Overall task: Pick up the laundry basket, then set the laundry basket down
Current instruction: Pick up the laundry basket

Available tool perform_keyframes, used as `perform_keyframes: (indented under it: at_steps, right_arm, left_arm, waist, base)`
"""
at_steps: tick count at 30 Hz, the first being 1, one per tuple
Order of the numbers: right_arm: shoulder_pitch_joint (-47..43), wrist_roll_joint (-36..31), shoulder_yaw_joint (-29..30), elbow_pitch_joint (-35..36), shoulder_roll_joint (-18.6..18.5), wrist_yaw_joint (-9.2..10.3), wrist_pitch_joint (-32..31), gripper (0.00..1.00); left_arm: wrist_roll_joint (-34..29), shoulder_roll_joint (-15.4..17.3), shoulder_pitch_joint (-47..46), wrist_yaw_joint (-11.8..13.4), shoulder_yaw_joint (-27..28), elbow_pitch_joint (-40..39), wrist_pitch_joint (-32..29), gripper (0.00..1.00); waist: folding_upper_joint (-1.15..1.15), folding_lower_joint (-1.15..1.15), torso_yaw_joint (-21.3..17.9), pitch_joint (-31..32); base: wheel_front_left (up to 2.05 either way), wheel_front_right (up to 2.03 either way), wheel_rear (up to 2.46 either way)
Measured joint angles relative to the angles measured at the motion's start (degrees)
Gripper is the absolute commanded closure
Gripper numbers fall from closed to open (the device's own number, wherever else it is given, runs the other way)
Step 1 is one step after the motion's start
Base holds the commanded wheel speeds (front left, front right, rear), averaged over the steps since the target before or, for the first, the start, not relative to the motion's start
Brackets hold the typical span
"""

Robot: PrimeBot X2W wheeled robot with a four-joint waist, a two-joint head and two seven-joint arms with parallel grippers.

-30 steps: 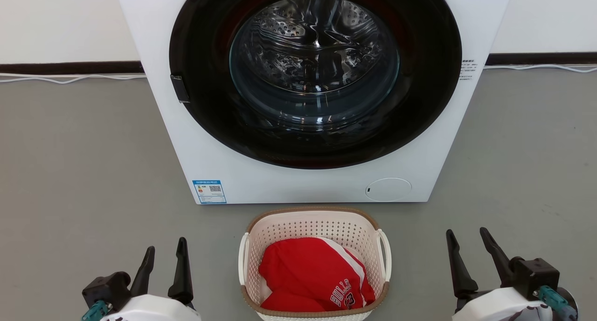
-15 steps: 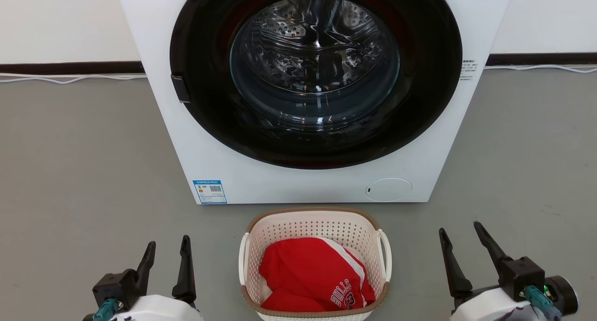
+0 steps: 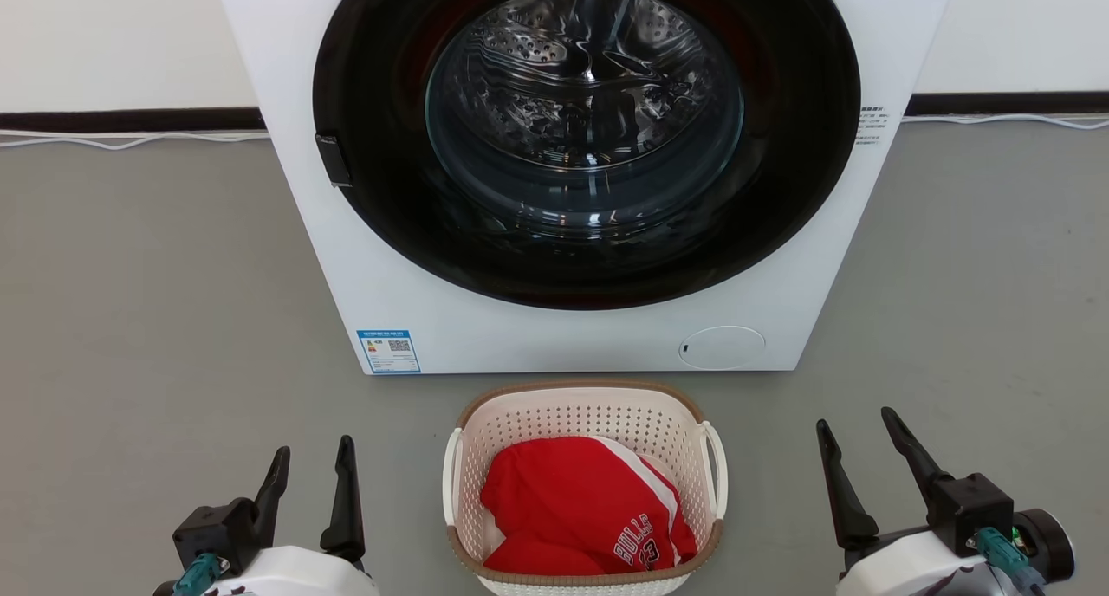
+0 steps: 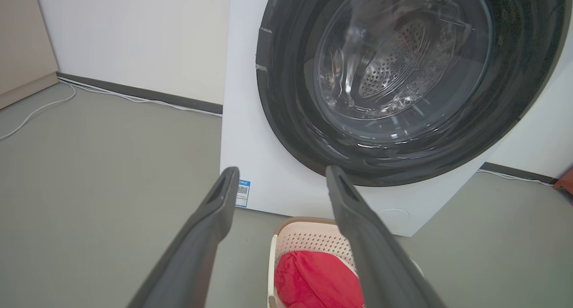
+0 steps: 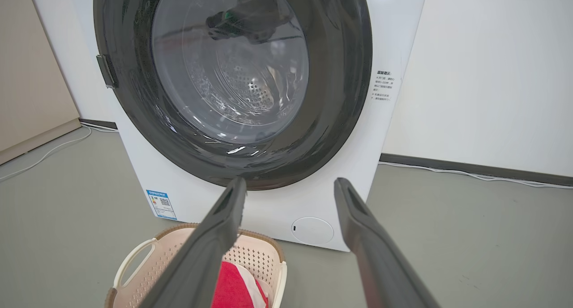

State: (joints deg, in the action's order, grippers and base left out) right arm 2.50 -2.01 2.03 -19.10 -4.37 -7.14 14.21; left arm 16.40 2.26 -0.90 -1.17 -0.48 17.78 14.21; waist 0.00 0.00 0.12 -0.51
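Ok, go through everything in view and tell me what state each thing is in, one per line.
washing machine: door shut.
laundry basket: upright on the floor in front of the machine, not gripped.
red jersey: bunched up inside the basket.
left tool: open, empty, to the basket's left, apart from it.
right tool: open, empty, to the basket's right, apart from it.

Near wall of laundry basket [image 3: 579, 416] off-frame.

A white washer [image 3: 554, 345], its door shut, stands on a grey floor [image 3: 147, 319] against a white wall [image 3: 104, 33] with a dark baseboard [image 3: 130, 119].
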Motion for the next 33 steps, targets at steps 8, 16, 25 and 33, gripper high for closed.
perform_keyframes:
  at_steps: [8,16,25,33]
  right_arm:
    - [0.34,0.37,1.14,-0.49,0.44,0.00,0.00,0.00]
    - [6.09,1.77,2.82,-4.34,1.10,0.00,0.00,0.00]
    - [14.64,3.05,1.23,-12.94,1.07,-0.01,0.00,0.00]
    - [21.89,3.07,-0.09,-18.72,0.04,-0.01,0.00,0.00]
  left_arm:
    - [0.02,0.01,-0.81,0.00,-0.37,1.26,0.00,0.00]
    - [0.27,0.01,-6.42,0.15,-2.52,5.86,0.25,0.00]
    - [1.85,-0.13,-16.17,0.15,-5.72,15.96,0.26,0.00]
    - [2.49,-0.24,-23.98,0.85,-7.94,23.13,0.26,0.00]
  waist:
    - [0.00,0.00,-0.07,-1.43]
    - [0.00,0.00,-0.16,-6.00]
    - [0.00,0.00,-0.32,-12.53]
    - [0.00,0.00,-0.37,-18.40]
  base:
    - [0.00,0.00,0.00]
    - [0.00,0.00,0.00]
    - [0.00,0.00,0.00]
    - [0.00,0.00,0.00]
